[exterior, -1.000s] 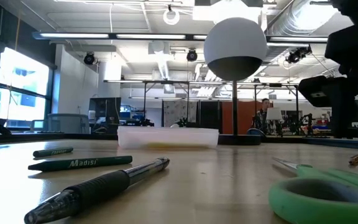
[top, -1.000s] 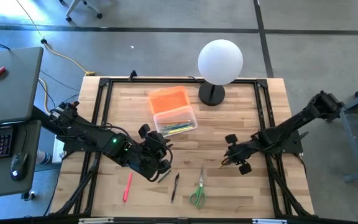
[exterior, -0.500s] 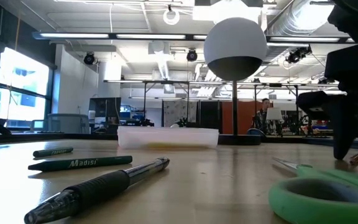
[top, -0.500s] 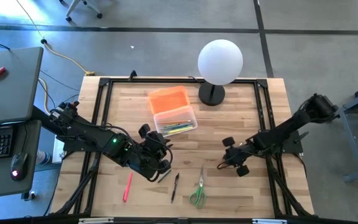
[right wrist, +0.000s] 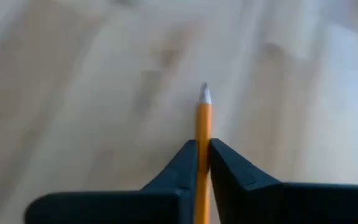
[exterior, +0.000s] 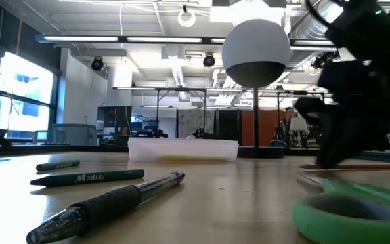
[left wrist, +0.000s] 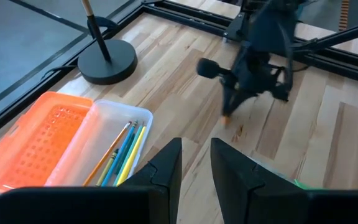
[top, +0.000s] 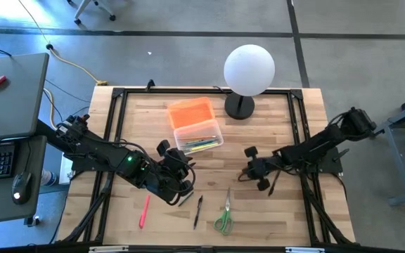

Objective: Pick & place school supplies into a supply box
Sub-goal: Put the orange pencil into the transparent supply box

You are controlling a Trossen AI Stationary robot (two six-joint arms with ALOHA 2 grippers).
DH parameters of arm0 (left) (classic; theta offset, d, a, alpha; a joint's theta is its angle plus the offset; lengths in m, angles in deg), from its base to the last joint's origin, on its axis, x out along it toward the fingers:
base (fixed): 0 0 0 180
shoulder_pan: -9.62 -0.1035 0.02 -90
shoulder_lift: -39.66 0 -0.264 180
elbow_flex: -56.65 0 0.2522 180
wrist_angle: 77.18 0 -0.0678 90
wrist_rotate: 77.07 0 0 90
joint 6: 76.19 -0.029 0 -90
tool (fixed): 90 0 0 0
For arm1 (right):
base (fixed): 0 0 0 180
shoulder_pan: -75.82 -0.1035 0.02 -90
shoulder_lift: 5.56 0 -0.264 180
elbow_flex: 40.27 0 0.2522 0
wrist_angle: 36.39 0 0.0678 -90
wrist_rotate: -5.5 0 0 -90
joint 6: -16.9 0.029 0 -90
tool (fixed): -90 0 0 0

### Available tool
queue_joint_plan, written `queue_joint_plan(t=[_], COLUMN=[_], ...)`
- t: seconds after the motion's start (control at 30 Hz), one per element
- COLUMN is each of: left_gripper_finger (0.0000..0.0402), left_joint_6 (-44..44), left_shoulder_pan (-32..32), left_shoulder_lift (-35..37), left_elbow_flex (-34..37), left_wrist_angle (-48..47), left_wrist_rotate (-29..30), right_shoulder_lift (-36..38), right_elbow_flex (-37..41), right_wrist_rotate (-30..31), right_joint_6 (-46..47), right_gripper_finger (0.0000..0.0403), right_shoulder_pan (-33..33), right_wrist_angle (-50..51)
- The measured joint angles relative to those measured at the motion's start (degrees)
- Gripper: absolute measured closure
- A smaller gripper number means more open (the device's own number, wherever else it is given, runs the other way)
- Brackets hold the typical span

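Observation:
The supply box (top: 198,135) is a clear box with several pencils inside. Its orange lid (top: 190,112) lies open beside it. My right gripper (top: 252,172) is low over the table's middle right, shut on an orange pencil (right wrist: 203,112). My left gripper (left wrist: 196,146) hangs still at the near left, open and holding nothing. Green-handled scissors (top: 223,214), a black pen (top: 198,211) and a pink marker (top: 144,211) lie flat near the front edge. Two green pencils (exterior: 87,177) lie in the low view. My right gripper pinches the orange pencil's shaft (right wrist: 203,127) between its two fingers, just behind the sharpened tip. The fingers slant down from the table's right and lie along the pencil. The grey tip (right wrist: 204,94) sticks out ahead of them. Whether it touches the wood I cannot tell.
A white globe lamp (top: 249,69) stands on a black base (top: 239,107) at the far edge, right of the box. A black frame (top: 188,91) runs around the tabletop. Bare wood lies between the box and my right gripper.
My right gripper has moved toward the table's left and down, tipping further downward, onto the orange pencil that lay on the wood, and has taken hold of it.

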State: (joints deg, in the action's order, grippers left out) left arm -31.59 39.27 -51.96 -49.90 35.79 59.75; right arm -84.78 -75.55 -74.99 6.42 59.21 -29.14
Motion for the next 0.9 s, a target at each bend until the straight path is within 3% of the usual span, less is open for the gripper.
queue_joint_plan(t=[0.23, 0.43, 0.6, 0.9], left_gripper_finger=[0.0284, 0.0284, 0.0284, 0.0284], left_joint_6=[0.0, 0.0, 0.0, 0.0], left_shoulder_pan=[0.0, 0.0, 0.0, 0.0], left_shoulder_lift=[0.0, 0.0, 0.0, 0.0], left_elbow_flex=[0.0, 0.0, 0.0, 0.0], left_wrist_angle=[0.0, 0.0, 0.0, 0.0], left_wrist_rotate=[0.1, 0.1, 0.1, -0.2], right_shoulder_lift=[-0.5, -4.2, -8.9, -14.8], right_elbow_flex=[0.0, -0.1, -0.3, -0.2], right_wrist_rotate=[-1.5, -8.3, -12.0, -12.1], right_joint_6=[-6.3, -6.5, -6.6, -7.4], right_gripper_finger=[0.0397, 0.0399, 0.04, 0.0369], right_shoulder_pan=[7.9, 13.1, 14.5, 14.5], right_wrist_angle=[-4.2, -11.0, -15.9, -25.3])
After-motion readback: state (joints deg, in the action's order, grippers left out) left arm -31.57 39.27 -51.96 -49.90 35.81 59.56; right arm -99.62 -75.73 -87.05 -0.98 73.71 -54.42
